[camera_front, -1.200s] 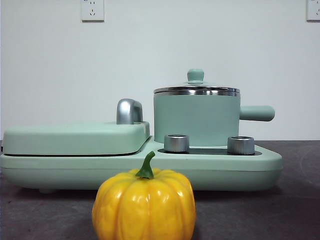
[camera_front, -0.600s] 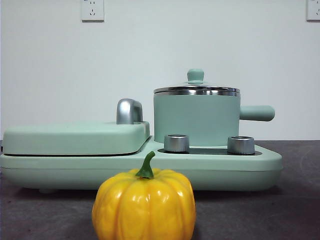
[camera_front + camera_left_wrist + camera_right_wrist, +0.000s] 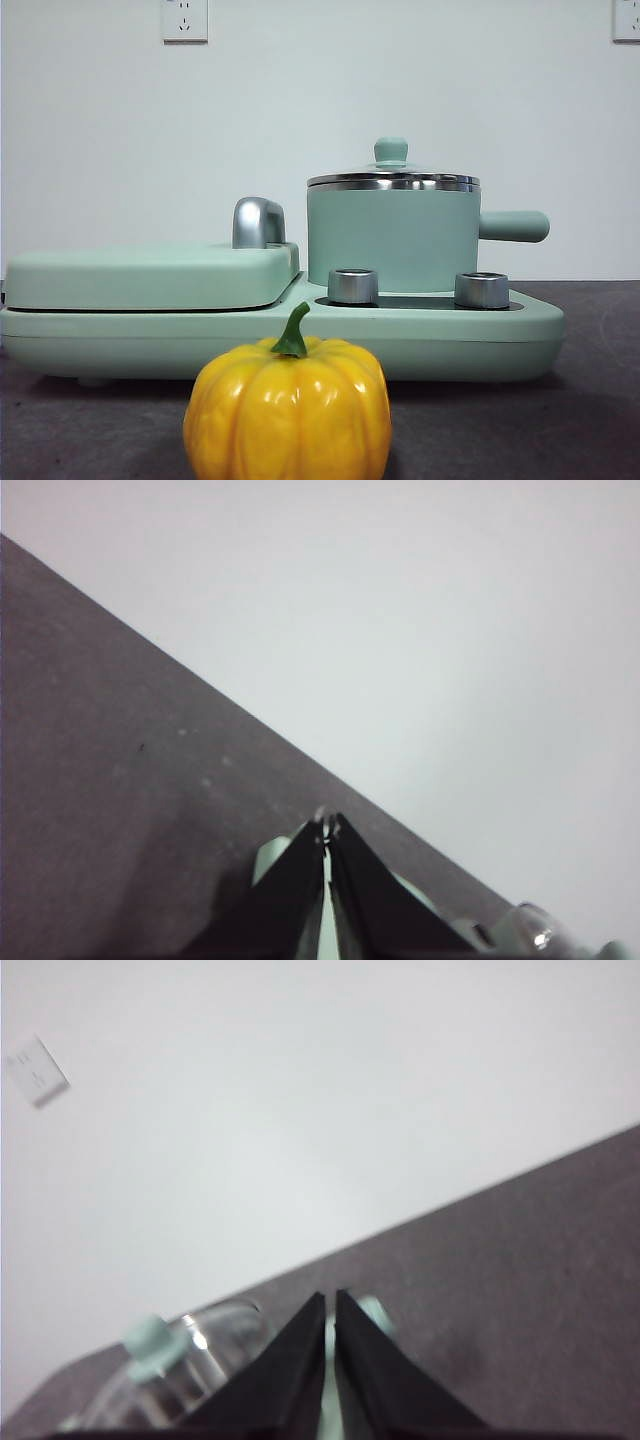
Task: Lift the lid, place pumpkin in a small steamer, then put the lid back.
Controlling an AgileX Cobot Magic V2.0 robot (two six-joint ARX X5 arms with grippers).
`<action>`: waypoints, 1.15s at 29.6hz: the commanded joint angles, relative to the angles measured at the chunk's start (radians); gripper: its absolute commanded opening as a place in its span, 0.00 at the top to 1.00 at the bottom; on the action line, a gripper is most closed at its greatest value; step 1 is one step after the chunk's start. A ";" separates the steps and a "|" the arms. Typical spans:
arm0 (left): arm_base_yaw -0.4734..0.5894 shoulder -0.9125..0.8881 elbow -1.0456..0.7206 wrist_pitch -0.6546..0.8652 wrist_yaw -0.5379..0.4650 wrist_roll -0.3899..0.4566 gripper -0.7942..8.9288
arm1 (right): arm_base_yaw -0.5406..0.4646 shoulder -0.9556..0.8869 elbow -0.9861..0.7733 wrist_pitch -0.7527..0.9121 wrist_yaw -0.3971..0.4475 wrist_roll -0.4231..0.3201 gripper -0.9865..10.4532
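Front view only: one pumpkin (image 3: 288, 410), one small steamer (image 3: 393, 238) wearing one lid (image 3: 392, 172). Wrist views only: left gripper (image 3: 327, 828), right gripper (image 3: 329, 1302), jaws together, holding nothing.

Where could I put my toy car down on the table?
Bare dark table lies on both sides of the pumpkin, in front of the green cooker. More shows beside the cooker, under the small steamer's handle. The cooker's top is crowded.
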 commanded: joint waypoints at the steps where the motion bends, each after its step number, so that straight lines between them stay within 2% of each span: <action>1: 0.001 0.018 0.087 -0.073 0.002 0.021 0.91 | 0.000 0.028 0.071 -0.034 -0.003 0.010 0.90; 7: 0.001 0.106 0.261 -0.198 0.051 0.166 0.91 | 0.000 0.147 0.223 -0.081 -0.068 -0.084 0.90; 15: 0.001 0.299 0.408 -0.199 0.158 0.419 0.91 | 0.000 0.363 0.381 -0.085 -0.196 -0.232 0.90; 22: -0.006 0.476 0.464 -0.148 0.270 0.496 0.91 | 0.001 0.535 0.451 -0.084 -0.285 -0.366 0.90; 30: -0.069 0.689 0.540 -0.095 0.291 0.607 0.91 | 0.040 0.691 0.495 -0.084 -0.333 -0.498 0.90; 34: -0.126 0.793 0.594 -0.093 0.291 0.708 0.91 | 0.076 0.745 0.496 -0.090 -0.333 -0.556 0.90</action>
